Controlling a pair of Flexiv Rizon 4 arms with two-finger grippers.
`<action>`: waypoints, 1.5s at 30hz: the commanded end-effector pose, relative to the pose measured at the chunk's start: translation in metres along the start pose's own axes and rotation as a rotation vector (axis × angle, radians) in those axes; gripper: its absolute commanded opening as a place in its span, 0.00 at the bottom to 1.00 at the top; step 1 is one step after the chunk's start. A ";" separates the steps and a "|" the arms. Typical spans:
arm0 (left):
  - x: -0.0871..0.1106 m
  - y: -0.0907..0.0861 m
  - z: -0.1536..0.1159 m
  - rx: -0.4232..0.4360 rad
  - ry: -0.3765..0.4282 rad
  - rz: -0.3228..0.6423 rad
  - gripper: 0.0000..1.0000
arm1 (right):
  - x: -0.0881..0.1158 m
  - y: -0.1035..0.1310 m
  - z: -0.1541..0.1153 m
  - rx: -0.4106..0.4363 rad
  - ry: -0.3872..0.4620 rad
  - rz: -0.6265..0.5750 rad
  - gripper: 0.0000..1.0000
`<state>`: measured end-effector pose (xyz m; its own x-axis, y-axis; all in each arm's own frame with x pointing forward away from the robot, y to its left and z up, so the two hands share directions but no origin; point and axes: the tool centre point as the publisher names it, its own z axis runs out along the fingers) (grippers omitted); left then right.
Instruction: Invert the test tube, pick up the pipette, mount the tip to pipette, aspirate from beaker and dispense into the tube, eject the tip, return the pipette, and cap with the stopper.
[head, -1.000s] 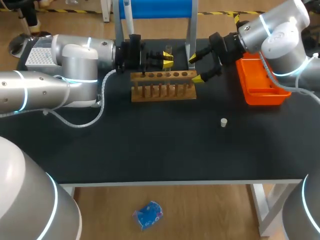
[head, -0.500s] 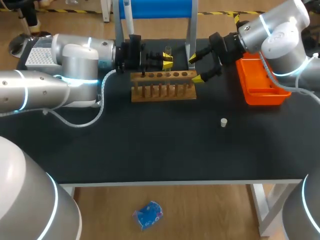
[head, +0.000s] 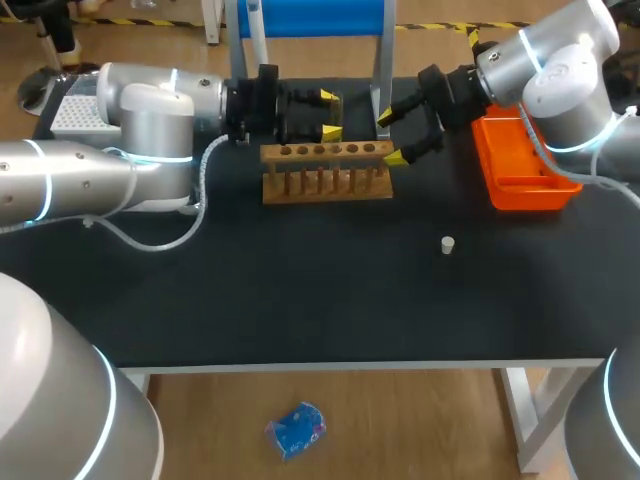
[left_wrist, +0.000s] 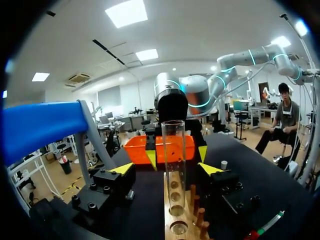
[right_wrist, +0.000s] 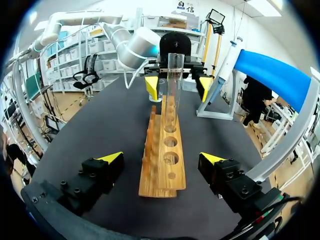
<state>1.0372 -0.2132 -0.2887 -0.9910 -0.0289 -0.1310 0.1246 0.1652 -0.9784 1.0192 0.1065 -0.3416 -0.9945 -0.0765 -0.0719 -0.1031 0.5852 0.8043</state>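
Observation:
A clear test tube (left_wrist: 174, 160) stands upright, mouth up, in a middle hole of the wooden rack (head: 327, 170). My left gripper (head: 328, 115) is open around the tube, with a gap between the glass and each yellow tip. At the rack's right end my right gripper (head: 391, 137) is open too, holding nothing, with the rack (right_wrist: 164, 150) lying ahead between its fingers. In the right wrist view the tube (right_wrist: 174, 80) rises from about the rack's middle. The pipette (head: 255, 30) hangs on the blue stand (head: 310, 18) behind the rack. A small white stopper (head: 448, 244) lies on the black table.
An orange tray (head: 520, 160) sits right of the rack, under my right arm. The blue stand's legs come down just behind the rack. A white tip box (head: 75, 112) sits at the far left behind my left arm.
My left gripper's fingers have spread apart and let go of the test tube, which now stands in the rack. My right arm has kept still.

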 end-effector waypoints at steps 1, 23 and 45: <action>0.008 -0.012 -0.009 -0.019 -0.022 0.008 1.00 | 0.000 0.000 -0.001 0.001 0.001 0.000 1.00; 0.042 -0.026 -0.114 -0.247 -0.262 -0.190 1.00 | 0.000 0.000 -0.001 0.001 0.001 0.000 1.00; 0.045 -0.028 -0.128 -0.265 -0.327 -0.209 1.00 | 0.000 0.000 -0.001 0.001 0.001 0.000 1.00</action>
<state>0.9836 -0.0929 -0.2493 -0.9268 -0.3738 -0.0360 -0.1160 0.3760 -0.9193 1.0192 0.1065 -0.3416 -0.9945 -0.0765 -0.0719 -0.1032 0.5852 0.8043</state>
